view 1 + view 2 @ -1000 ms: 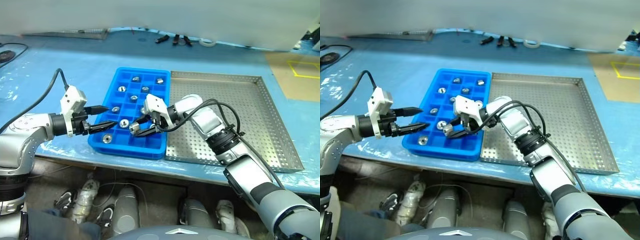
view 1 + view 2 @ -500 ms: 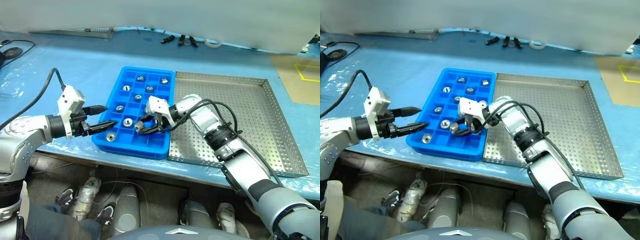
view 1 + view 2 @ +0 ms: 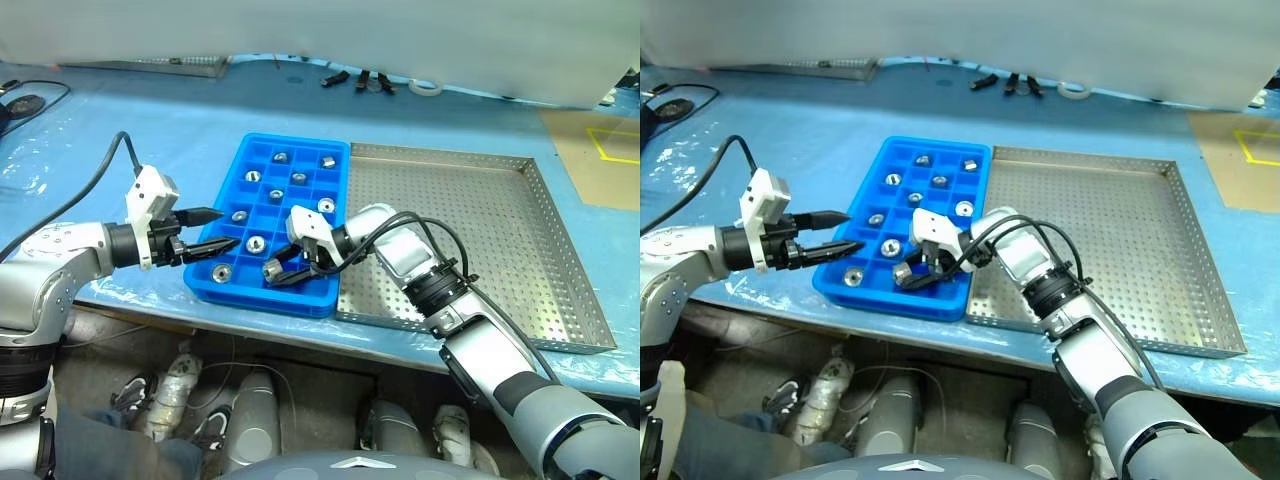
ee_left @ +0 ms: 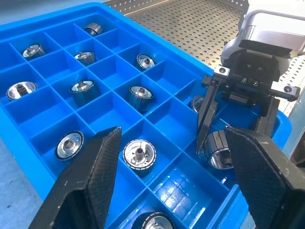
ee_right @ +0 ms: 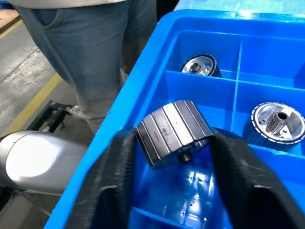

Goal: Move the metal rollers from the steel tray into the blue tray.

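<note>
The blue tray [image 3: 260,297] lies left of the steel tray [image 3: 480,230] and holds several metal rollers, such as one [image 3: 256,242] in its near half. My right gripper [image 3: 275,272] reaches into the tray's front row, open. One roller [image 5: 174,131] lies tilted between its fingertips over a front compartment. I cannot tell whether the pads touch it. My left gripper [image 3: 228,227] hovers open over the blue tray's left edge with nothing between its fingers [image 4: 95,181].
Black tools [image 3: 350,78] and a tape roll [image 3: 420,87] lie at the table's far side. A cable [image 3: 90,185] trails from my left wrist. A person's legs [image 5: 86,47] stand beyond the table's front edge. Brown board with yellow marking [image 3: 600,150] lies far right.
My right gripper has sunk slightly into the blue tray's front row and its fingers have spread around the roller. My left gripper has kept its place.
</note>
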Controlling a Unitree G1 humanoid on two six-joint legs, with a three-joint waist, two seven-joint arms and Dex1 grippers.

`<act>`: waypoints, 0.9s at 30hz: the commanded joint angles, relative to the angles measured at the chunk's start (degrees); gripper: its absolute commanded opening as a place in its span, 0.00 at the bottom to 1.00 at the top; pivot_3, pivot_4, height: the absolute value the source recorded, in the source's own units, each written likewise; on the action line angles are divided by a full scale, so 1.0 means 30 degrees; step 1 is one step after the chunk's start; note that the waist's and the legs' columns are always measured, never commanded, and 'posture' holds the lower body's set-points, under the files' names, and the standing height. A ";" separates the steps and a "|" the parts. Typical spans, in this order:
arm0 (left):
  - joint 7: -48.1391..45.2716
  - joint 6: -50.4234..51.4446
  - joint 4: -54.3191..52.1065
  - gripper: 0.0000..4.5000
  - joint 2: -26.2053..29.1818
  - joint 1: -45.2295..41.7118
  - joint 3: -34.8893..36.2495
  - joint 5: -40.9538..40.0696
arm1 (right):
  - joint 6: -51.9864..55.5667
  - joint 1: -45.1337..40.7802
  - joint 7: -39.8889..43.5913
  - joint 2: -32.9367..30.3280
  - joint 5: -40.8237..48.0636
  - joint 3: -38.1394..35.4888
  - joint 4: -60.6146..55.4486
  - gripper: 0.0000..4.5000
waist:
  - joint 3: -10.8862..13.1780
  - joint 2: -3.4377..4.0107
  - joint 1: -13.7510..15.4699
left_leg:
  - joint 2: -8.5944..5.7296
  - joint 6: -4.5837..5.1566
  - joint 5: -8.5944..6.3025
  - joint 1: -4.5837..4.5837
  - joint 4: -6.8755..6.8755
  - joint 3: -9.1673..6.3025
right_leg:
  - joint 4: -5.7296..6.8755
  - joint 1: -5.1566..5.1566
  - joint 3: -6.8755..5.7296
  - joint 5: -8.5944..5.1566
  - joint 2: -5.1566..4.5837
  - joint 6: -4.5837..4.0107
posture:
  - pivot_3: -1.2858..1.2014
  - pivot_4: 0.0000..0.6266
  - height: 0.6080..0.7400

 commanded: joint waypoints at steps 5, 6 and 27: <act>-0.0152 -0.0558 -0.0144 0.81 0.0031 -0.0441 -0.0187 0.0023 | 0.0203 -0.0726 -0.0264 -0.0088 0.0463 -0.0728 -0.0684 0.82 | -0.0002 -0.0003 -0.0075 | 0.0005 -0.0007 0.0005 0.0001 0.0000 -0.0001 | 0.0003 0.0000 -0.0005 0.0000 0.0004 0.0000 | 0.60 0.24 1.00; -0.0142 -0.0645 -0.0065 0.81 -0.0033 -0.0527 -0.0279 0.0058 | 0.0253 -0.0854 -0.0267 -0.0151 0.0543 -0.0860 -0.0783 0.82 | -0.0002 -0.0003 -0.0132 | 0.0004 -0.0009 0.0006 0.0001 0.0001 -0.0001 | 0.0005 0.0000 -0.0007 0.0000 0.0004 0.0000 | 0.60 0.24 1.00; 0.0450 -0.8734 1.2442 0.81 -0.8247 -0.9327 -0.4503 0.4916 | 0.6606 0.1965 -0.9370 -0.6713 0.2083 -1.0854 -0.6102 0.82 | -0.0011 -0.0032 -0.0517 | -0.0030 -0.0121 0.0131 0.0004 0.0072 -0.0006 | 0.0159 0.0007 0.0102 0.0006 -0.0020 0.0010 | 0.49 0.24 1.00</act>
